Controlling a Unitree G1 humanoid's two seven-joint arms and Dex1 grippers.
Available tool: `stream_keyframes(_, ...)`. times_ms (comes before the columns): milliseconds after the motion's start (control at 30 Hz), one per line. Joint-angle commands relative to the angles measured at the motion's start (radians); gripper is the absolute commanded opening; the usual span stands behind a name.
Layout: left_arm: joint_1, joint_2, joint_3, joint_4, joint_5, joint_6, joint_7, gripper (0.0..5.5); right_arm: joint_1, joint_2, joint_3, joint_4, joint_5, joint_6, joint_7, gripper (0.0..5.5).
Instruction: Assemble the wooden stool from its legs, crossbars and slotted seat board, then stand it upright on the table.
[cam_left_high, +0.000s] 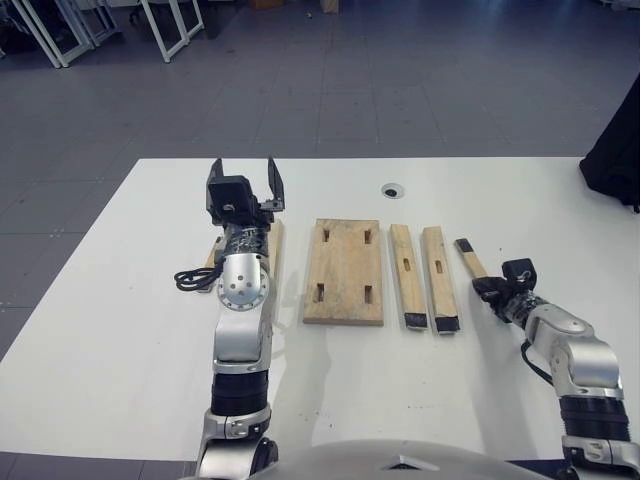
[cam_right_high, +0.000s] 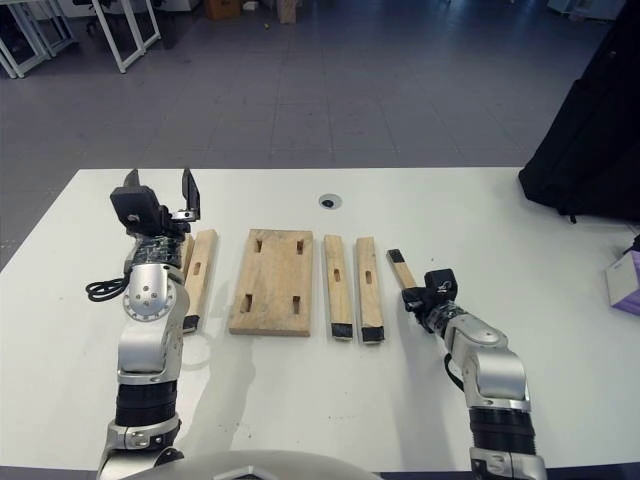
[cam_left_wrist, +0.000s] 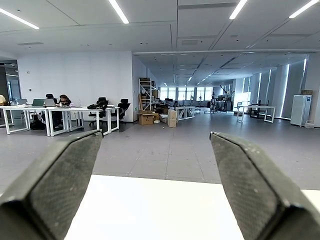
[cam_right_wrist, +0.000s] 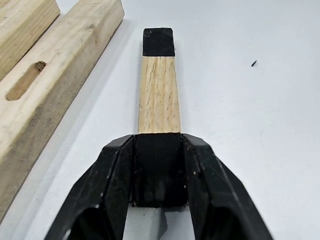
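Fingers (cam_right_wrist: 112, 172) of the right pincer (cam_right_wrist: 158, 144) clamp one black end of the crossbar (cam_right_wrist: 159, 95); left pincer (cam_left_high: 245, 172) gapes wide, empty.

We find the slotted seat board (cam_left_high: 344, 271) lying flat mid-table (cam_left_high: 120, 320), with a cable grommet (cam_left_high: 392, 189) behind it. Just right of the board lie two legs (cam_left_high: 407, 274) side by side, and right of them a crossbar (cam_left_high: 470, 258), its near end between the right gripper's (cam_left_high: 492, 288) fingers. Left of the board lie more legs (cam_right_high: 201, 265), the left gripper (cam_left_high: 246, 186) above their far ends and a cable (cam_left_high: 190, 279) farther left
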Motion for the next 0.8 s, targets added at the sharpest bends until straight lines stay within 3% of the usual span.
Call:
stream_keyframes(33, -0.033, -0.048, 0.086, 0.005, -0.190, 0.053, -0.030, 3.97, 0.002, 0.037, 0.028, 0.095, 0.007, 0.029, 0.003, 1.26)
stream_keyframes(300, -0.101, -0.073, 0.201, 0.026, -0.787, 0.324, -0.200, 3.97, -0.272, 0.161, -0.124, -0.013, 0.111, -0.156, -0.137, 1.26)
stream_keyframes(433, -0.093, -0.063, 0.188, -0.004, -1.045, 0.485, -0.258, 3.97, -0.308, 0.167, -0.033, -0.178, 0.145, -0.223, -0.046, 1.26)
stream_keyframes(567, -0.040, -0.018, 0.139, 0.004, -1.154, 0.629, -0.290, 3.97, -0.278, 0.146, 0.215, -0.288, 0.075, -0.241, 0.072, 1.26)
stream_keyframes(800, -0.051, 0.001, 0.156, 0.006, -1.236, 0.660, -0.286, 3.97, -0.251, 0.172, 0.262, -0.329, 0.092, -0.243, 0.086, 1.26)
